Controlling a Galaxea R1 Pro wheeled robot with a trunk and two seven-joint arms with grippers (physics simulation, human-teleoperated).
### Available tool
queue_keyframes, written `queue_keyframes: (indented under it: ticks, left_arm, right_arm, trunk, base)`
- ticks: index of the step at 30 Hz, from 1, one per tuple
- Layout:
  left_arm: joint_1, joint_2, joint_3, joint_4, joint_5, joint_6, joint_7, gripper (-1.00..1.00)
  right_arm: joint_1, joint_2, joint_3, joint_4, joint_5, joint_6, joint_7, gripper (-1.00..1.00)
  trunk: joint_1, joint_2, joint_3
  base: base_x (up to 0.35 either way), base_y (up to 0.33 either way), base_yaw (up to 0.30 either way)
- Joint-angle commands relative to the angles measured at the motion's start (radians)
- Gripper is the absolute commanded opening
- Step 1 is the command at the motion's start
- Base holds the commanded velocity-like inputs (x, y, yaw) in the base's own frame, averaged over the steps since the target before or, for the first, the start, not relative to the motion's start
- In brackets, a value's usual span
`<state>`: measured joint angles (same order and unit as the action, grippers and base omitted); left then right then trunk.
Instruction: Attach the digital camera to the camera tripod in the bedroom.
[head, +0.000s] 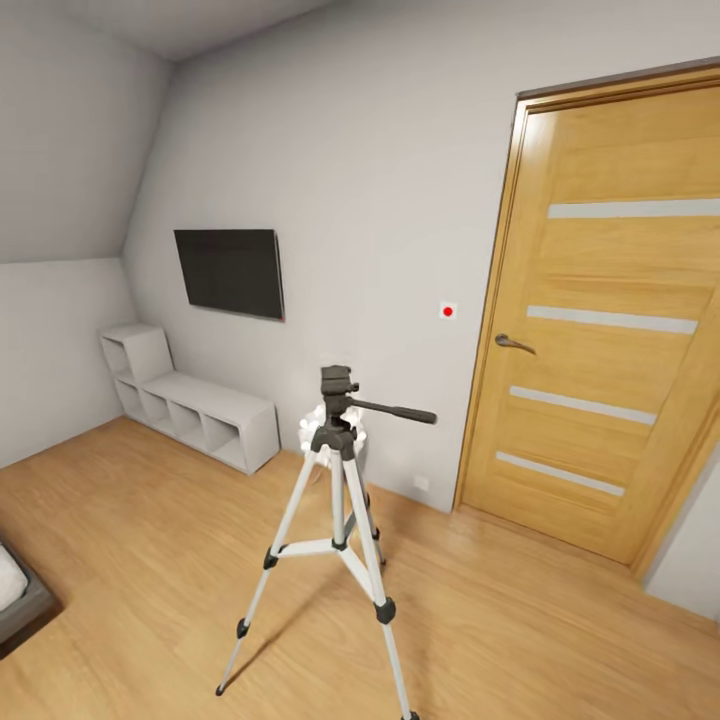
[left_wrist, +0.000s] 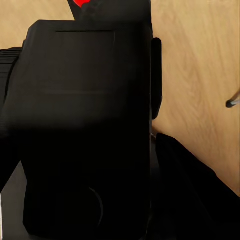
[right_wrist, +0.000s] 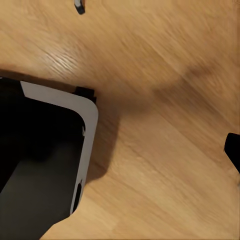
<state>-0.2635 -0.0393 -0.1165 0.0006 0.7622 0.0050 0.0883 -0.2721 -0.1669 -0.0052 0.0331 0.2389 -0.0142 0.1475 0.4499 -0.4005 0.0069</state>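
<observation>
Left jaws hold chunky black digital camera (left_wrist: 85, 125), red dot

The camera tripod (head: 338, 520) stands upright on the light wood floor of the bedroom (head: 330, 140), near the pale grey wall and to the left of the oak door with pale horizontal stripes; its three silver legs are spread, with black joints and black feet, braced by a silver spreader partway down; its black head sits at the top, bare, with a long black pan handle reaching out level toward the door; the digital camera (left_wrist: 85, 125) shows in the left wrist view as a chunky black body seen very close, a red patch at one edge, above the wood floor.
</observation>
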Motion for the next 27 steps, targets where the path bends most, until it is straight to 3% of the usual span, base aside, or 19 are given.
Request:
queue_keyframes:
  ticks: [1, 15, 27]
  left_arm:
    - [0.0, 0.0, -0.008, 0.0, 0.005, 0.001, 0.004, -1.0]
    - [0.0, 0.001, -0.009, 0.001, 0.005, 0.001, 0.004, -1.0]
    - [0.0, 0.001, -0.008, 0.001, 0.005, 0.0, 0.004, -1.0]
  right_arm:
    - [-0.001, 0.0, -0.001, 0.002, 0.005, -0.002, 0.002, 1.0]
    - [-0.001, 0.0, -0.001, 0.002, 0.005, -0.003, 0.0, 1.0]
    - [-0.001, 0.0, -0.001, 0.001, 0.007, -0.004, -0.002, 1.0]
  trunk:
    - [0.001, -0.001, 0.0]
    - [0.001, -0.001, 0.0]
    - [0.001, -0.001, 0.0]
  base:
    - [0.212, -0.001, 0.0]
    - [0.255, 0.0, 0.0]
    - [0.048, 0.0, 0.0]
